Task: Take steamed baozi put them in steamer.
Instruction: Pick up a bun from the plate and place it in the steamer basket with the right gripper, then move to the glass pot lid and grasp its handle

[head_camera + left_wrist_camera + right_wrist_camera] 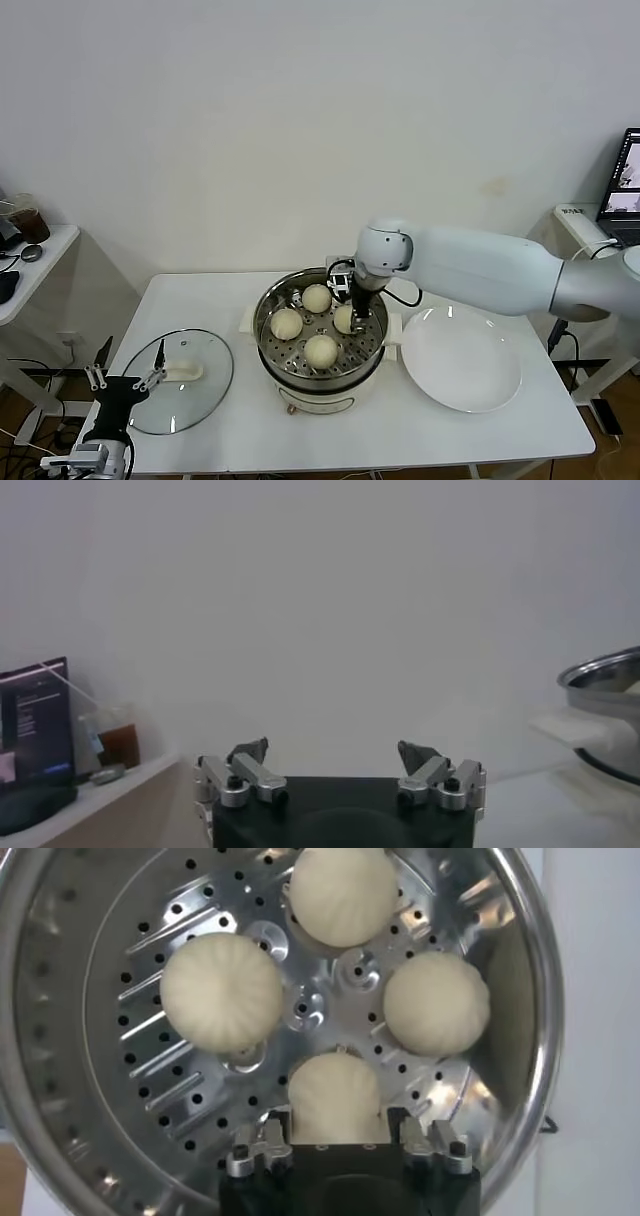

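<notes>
The steel steamer [268,304] stands mid-table with four pale baozi on its perforated tray: one at the back [317,297], one at the left [286,323], one at the front [321,350] and one at the right [343,318]. My right gripper [357,308] reaches down inside the pot and is open around the right baozi [335,1093]. In the right wrist view the gripper's fingers are on either side of that bun, and the other three [221,991] lie on the tray [130,1098]. My left gripper [125,378] is open and empty, held up at the table's left front; the left wrist view [335,755] shows it too.
A flat white plate [460,358] lies right of the steamer with nothing on it. The glass lid [185,378] with a white handle lies at the front left, next to my left gripper. The steamer's rim [605,680] shows in the left wrist view.
</notes>
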{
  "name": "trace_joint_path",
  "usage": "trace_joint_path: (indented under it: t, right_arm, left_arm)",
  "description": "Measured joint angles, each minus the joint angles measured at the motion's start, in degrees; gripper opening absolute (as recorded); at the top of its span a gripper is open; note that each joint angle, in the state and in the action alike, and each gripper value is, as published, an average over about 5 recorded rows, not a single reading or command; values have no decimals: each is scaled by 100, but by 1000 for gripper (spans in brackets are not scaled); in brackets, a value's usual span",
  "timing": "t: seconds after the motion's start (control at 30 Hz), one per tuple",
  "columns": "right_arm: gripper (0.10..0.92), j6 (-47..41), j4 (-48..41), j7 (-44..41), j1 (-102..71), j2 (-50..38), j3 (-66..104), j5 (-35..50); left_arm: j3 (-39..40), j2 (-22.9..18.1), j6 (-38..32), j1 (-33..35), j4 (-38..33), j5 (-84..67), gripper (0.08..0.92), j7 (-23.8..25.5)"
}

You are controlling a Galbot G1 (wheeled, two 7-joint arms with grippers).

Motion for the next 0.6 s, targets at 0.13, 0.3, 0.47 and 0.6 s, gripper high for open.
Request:
trace_joint_path:
  t: [0.13, 0.3, 0.47, 0.6]
  right_arm:
    - [794, -21, 114, -41, 27, -116, 131, -24]
    - [822, -65, 450, -48, 147, -410, 344, -27]
    - [823, -53, 940, 190, 85, -887, 722, -46]
    - [823, 127, 1396, 759, -370, -1442, 1352, 121]
  left_arm:
    - [-19, 13, 2, 1, -24, 6, 823, -2]
    - [-24, 30, 9, -31, -35, 7, 823, -2]
    - [-5, 12, 10, -56, -20, 15, 823, -8]
    - [38, -11, 21, -53, -8, 56, 823, -39]
